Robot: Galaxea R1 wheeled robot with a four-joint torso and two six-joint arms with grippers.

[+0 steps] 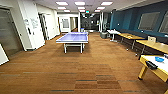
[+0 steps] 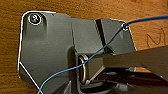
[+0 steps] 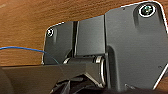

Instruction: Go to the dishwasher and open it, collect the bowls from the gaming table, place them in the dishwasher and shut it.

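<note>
A big room with a brown floor (image 1: pixel 75 72) opens ahead. At the right edge of the frame stands the gaming table (image 1: pixel 160 71), a counter with a white top and yellow sides. A blue bowl (image 1: pixel 159 59) sits on it, near a black thing (image 1: pixel 151 65). A blue ping-pong table (image 1: pixel 73 38) stands in the upper middle. More yellow counters (image 1: pixel 152 45) line the blue wall at upper right. I cannot tell if either hand is clenched or released.
</note>
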